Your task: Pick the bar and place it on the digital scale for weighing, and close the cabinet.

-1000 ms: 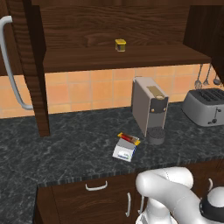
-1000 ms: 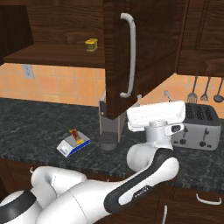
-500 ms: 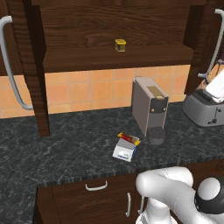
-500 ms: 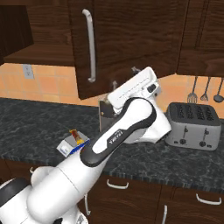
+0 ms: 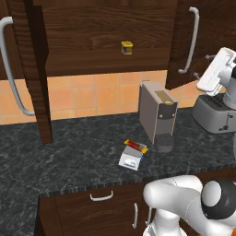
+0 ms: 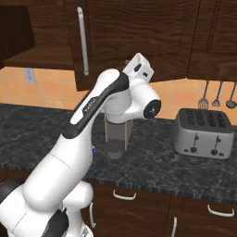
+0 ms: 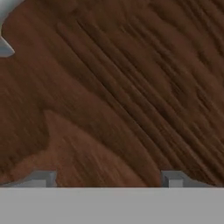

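The bar (image 5: 136,145), red-brown with yellow ends, lies on the far edge of the small white-and-blue digital scale (image 5: 129,160) on the dark counter. The cabinet's right door (image 5: 182,55) stands partly swung in, its curved silver handle (image 5: 191,40) facing the room. My gripper (image 5: 203,67) is raised against that door's outer face, just right of the handle. Up close, the dark wood of the door (image 7: 113,87) lies right before my gripper (image 7: 107,179), whose fingertips (image 7: 40,178) stand wide apart and open, holding nothing. The cabinet's left door (image 5: 34,69) stands wide open.
A small yellow jar (image 5: 126,47) sits on the cabinet shelf. A grey coffee machine (image 5: 157,115) stands just right of the scale, a grey toaster (image 5: 215,115) further right. Kitchen utensils (image 6: 217,95) hang on the tiled wall above the toaster (image 6: 203,132).
The cabinet's right door has swung leftward toward shut, with my arm rising and following against it. The bar and the scale have not moved.
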You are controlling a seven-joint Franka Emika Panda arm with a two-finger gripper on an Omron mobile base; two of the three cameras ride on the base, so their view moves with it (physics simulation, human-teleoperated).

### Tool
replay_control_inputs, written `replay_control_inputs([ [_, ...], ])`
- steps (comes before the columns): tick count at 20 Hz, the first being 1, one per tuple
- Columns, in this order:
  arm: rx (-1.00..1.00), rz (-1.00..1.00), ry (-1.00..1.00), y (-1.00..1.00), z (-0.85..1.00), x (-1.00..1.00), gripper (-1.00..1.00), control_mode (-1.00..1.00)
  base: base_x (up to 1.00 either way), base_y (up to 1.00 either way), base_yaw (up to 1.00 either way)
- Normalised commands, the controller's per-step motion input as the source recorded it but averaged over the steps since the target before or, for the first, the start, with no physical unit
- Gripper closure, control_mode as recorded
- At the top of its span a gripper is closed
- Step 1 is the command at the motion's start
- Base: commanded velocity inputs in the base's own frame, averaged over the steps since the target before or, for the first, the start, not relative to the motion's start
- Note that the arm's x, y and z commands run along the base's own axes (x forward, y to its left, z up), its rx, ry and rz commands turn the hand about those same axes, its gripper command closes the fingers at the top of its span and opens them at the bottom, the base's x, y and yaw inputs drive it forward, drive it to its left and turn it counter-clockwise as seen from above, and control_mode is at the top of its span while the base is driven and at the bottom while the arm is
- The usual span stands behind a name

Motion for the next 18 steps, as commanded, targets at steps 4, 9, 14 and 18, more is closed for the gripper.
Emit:
replay_control_inputs([
  [4, -0.30, -0.25, 0.16, 0.87, -0.02, 0.96, -1.00, -1.00, 0.00, 0.00, 0.00],
  [9, -0.16, -0.16, 0.01, 0.57, -0.01, 0.92, -1.00, -1.00, 0.00, 0.00, 0.00],
  [14, -0.07, -0.10, 0.00, 0.29, 0.00, 0.94, -1.00, -1.00, 0.00, 0.00, 0.00],
  [18, -0.04, -0.05, 0.05, 0.11, 0.00, 0.77, -1.00, -1.00, 0.00, 0.00, 0.00],
])
